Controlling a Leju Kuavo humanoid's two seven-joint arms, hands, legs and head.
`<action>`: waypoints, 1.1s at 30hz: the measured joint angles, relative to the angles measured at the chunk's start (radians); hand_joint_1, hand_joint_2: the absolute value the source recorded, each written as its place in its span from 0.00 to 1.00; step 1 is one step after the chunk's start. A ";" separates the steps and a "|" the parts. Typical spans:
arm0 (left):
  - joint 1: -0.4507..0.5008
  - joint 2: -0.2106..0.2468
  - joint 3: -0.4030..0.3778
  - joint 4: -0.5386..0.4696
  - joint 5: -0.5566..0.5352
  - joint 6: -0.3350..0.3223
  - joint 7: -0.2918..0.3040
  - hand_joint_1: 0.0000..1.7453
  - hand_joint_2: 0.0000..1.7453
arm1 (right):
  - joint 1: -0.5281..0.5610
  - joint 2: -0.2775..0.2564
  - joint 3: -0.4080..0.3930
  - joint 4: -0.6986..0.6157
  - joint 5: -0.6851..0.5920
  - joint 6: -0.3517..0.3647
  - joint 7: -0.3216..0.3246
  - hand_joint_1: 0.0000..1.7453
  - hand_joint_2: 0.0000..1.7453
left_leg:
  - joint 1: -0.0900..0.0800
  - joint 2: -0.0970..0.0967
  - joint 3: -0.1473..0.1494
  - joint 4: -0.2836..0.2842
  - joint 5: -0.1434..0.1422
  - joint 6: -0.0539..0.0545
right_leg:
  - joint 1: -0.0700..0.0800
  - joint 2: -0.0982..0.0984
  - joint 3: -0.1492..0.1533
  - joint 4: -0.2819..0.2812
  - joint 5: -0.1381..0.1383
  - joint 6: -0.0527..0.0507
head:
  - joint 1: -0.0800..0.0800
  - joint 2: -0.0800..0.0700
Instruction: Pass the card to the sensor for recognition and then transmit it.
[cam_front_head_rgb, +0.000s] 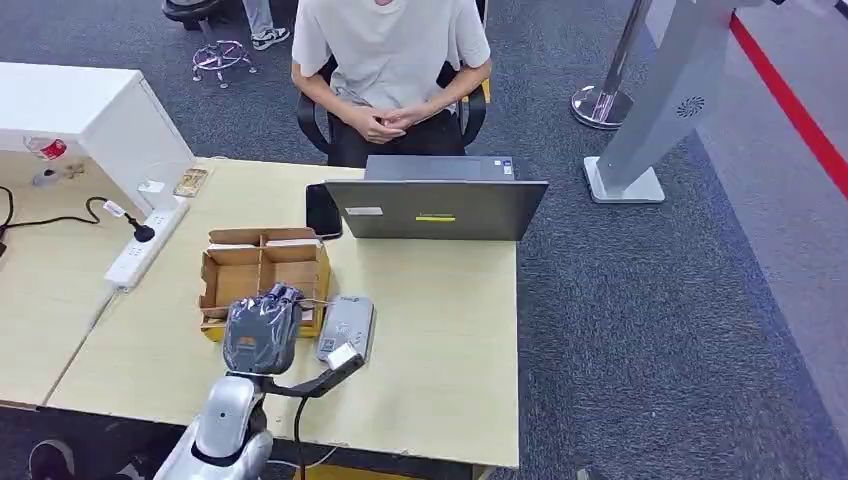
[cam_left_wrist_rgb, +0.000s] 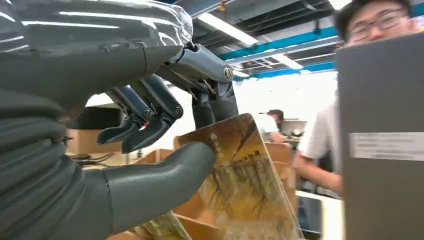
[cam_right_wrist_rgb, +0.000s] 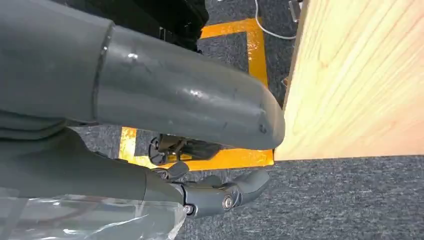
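L hand (cam_left_wrist_rgb: 150, 150) pinching card (cam_left_wrist_rgb: 240, 185) thumb-to-fingers over cardboard box (cam_front_head_rgb: 262, 275) | card reader (cam_front_head_rgb: 346, 326) just to its R, long axis running away from me | R hand (cam_right_wrist_rgb: 200, 165) hangs empty, below table edge (cam_right_wrist_rgb: 350, 100).

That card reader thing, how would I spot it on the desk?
Start at the open laptop on the wooden table. Nearer the robot sits a cardboard box; the small grey sensor lies flat beside it, the one grey slab there.
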 joint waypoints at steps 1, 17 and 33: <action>0.003 0.000 -0.017 -0.010 0.000 -0.002 0.000 1.00 1.00 | 0.000 0.000 -0.005 0.000 0.000 0.000 -0.002 0.00 0.00 | 0.000 0.000 0.000 0.000 0.000 0.000 | 0.000 0.000 0.000 0.000 0.000 0.000 | 0.000 0.000; 0.017 0.000 -0.122 -0.091 0.000 -0.005 -0.004 1.00 1.00 | 0.002 0.000 -0.032 0.000 0.000 0.001 -0.010 0.00 0.00 | 0.000 0.000 0.000 0.000 0.000 0.000 | 0.000 0.000 0.000 0.000 0.000 0.000 | 0.000 0.000; 0.020 0.003 -0.183 -0.137 0.000 -0.075 0.017 1.00 1.00 | 0.003 0.000 -0.045 0.000 0.007 0.004 -0.016 0.00 0.00 | 0.000 0.000 0.000 0.000 0.000 0.000 | 0.000 0.000 0.000 0.000 0.000 0.000 | 0.000 0.000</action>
